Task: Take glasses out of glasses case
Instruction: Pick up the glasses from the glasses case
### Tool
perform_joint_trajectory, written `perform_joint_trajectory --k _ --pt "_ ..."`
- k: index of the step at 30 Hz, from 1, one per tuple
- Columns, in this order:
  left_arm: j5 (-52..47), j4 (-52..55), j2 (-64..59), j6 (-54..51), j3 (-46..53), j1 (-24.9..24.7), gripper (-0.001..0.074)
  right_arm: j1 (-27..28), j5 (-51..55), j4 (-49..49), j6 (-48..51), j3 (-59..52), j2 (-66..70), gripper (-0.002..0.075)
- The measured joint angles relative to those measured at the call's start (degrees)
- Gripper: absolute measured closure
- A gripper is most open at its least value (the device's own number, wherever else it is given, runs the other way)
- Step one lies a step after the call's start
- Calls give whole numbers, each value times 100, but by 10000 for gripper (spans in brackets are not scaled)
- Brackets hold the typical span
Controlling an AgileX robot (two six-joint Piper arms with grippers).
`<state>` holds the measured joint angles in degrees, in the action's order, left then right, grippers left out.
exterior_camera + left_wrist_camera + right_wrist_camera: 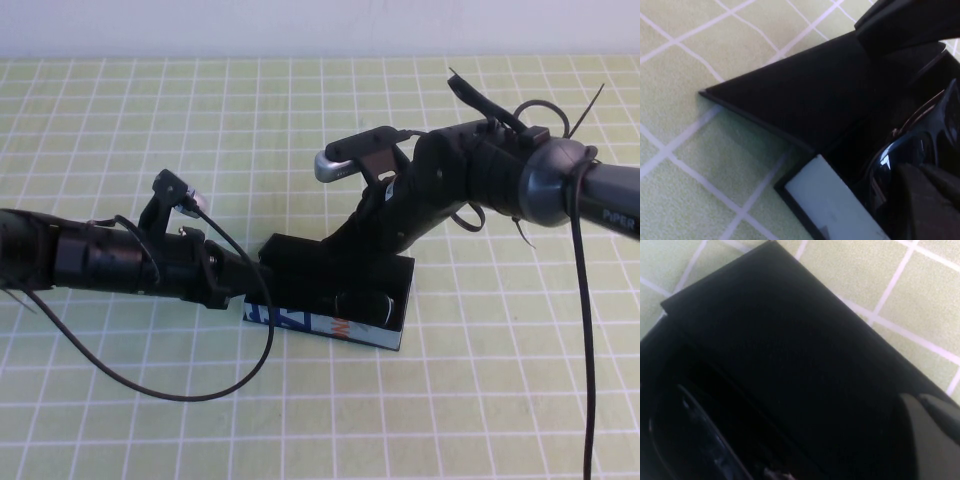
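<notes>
Table: a surface covered by a light green mat (120, 120) with a white grid, seen in all three views.
Glasses case: the black rectangular glasses case (395, 300) sits near the middle of the table, slightly toward the near side. Its flat lid (805, 95) is swung open and lies back toward the far side. The near wall is white, printed with blue and orange.
Glasses: the black glasses (912, 152) lie inside the open case. The left wrist view shows a glossy dark lens and thick frame against the black lining; in the high view only a rounded dark part shows near the case's near wall, the rest hidden by the arm.
Right gripper: the right gripper (345, 262) reaches down from the right to the case's open lid, on the far side of the glasses. Its fingers are clenched together. Whether they pinch any part of the lid cannot be told, since the tips are lost against its black surface.
Left gripper: the left gripper (258, 275) comes in low from the left and sits at the left end of the case. It is clenched.
Cable: a black cable (200, 385) loops from the left arm across the mat on the near side.
</notes>
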<state>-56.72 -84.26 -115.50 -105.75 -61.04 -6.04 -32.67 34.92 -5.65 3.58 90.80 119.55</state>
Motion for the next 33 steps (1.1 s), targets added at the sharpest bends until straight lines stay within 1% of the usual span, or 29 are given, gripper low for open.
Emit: perform_joint_trajectory --k 3,8,12,15,20,24,26,29,31,33 --pt "0 0 0 0 0 0 739 0 118 0 55 62 0 742" --pt "-63 0 56 13 0 11 739 0 666 -13 243 331 -95 742" --pt "-204 -38 330 83 -79 102 739 0 1166 -53 505 598 -341 742" --pt "-220 -88 578 296 -103 146 739 0 1572 -324 945 727 -500 742" --pt "-36 -100 654 490 -103 158 739 0 2401 -1120 2102 789 -603 742" --pt "161 -100 654 570 -103 158 739 -201 2917 -1258 3006 793 -616 732" --pt "264 -100 654 596 -103 158 739 -353 3015 -1227 3408 802 -616 697" --pt "406 -1 654 660 -103 158 739 -590 2978 -977 3665 802 -568 592" --pt "480 51 654 690 -103 158 739 -685 2887 -730 3720 802 -495 506" --pt "531 89 654 714 -103 158 739 -698 2800 -552 3745 802 -400 452"
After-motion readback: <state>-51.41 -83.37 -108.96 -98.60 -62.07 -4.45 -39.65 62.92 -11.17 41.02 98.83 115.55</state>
